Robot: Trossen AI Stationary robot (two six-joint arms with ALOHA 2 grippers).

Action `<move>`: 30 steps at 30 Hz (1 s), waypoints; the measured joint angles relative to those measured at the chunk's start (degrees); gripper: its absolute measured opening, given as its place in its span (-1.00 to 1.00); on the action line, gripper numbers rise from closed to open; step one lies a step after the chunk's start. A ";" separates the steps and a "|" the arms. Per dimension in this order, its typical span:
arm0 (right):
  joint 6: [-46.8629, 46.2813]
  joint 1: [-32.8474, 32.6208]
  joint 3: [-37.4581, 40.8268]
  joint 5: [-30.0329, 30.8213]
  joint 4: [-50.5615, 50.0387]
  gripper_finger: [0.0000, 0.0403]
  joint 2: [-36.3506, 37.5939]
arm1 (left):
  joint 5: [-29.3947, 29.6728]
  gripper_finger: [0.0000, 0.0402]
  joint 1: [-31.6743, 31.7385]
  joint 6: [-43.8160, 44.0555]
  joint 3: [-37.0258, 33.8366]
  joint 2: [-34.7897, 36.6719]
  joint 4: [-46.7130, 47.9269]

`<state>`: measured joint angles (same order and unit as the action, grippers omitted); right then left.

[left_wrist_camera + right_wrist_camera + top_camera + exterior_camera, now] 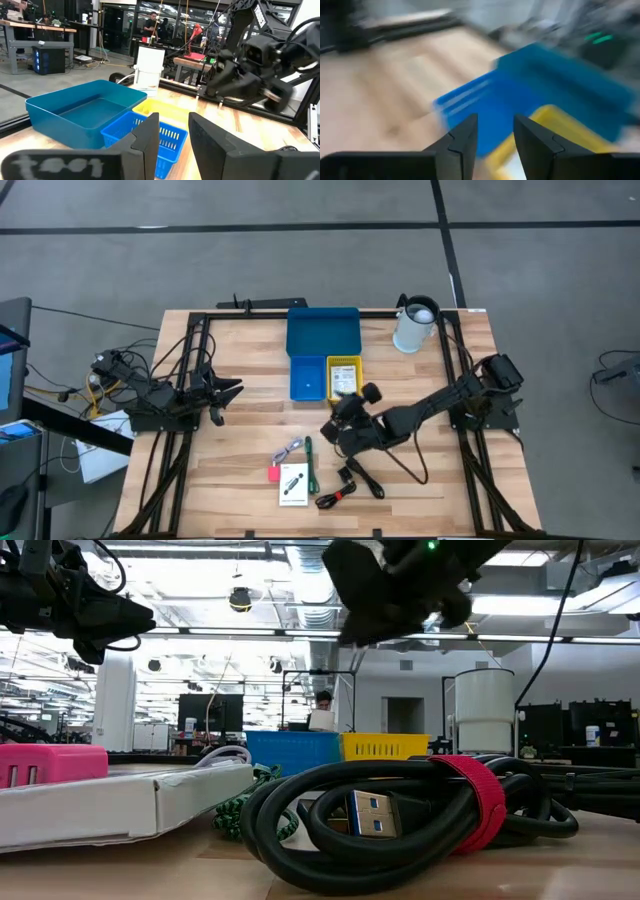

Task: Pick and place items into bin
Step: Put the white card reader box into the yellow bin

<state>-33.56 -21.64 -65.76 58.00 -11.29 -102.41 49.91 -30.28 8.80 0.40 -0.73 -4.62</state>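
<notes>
Right gripper is empty, jaws open a narrow gap, hanging just short of the yellow slotted plastic bin. I'd come down toward the front for the coiled black USB cable with its red strap in front of them. Left gripper idles far left, jaws likewise.

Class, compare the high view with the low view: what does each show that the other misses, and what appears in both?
Only the high view shows the wide blue tray behind the two small bins, and the whole left arm waiting at the table's left side with its left claw.

Only the low view shows the cable's USB plug up close, and the room beyond the table.

Both show the small blue bin, yellow bin, white pitcher, pink block, and coiled black cable.
</notes>
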 joint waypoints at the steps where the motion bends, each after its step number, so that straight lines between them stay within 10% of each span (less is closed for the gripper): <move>1: 1.71 0.24 -0.04 -4.06 1.89 -0.41 0.00 | -0.02 -0.53 0.00 0.00 0.00 0.00 0.00; 11: 17.48 -3.94 -0.12 -15.21 18.21 -0.41 0.00 | -0.02 -0.53 0.00 0.00 0.00 0.00 0.00; 30: 2.19 -11.75 1.13 -13.88 17.15 -0.41 -0.02 | -0.02 -0.53 0.00 1.55 -0.02 0.00 -2.51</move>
<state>-31.36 -33.39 -64.63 44.12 5.87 -102.43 49.89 -30.28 10.35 0.38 -0.73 -7.14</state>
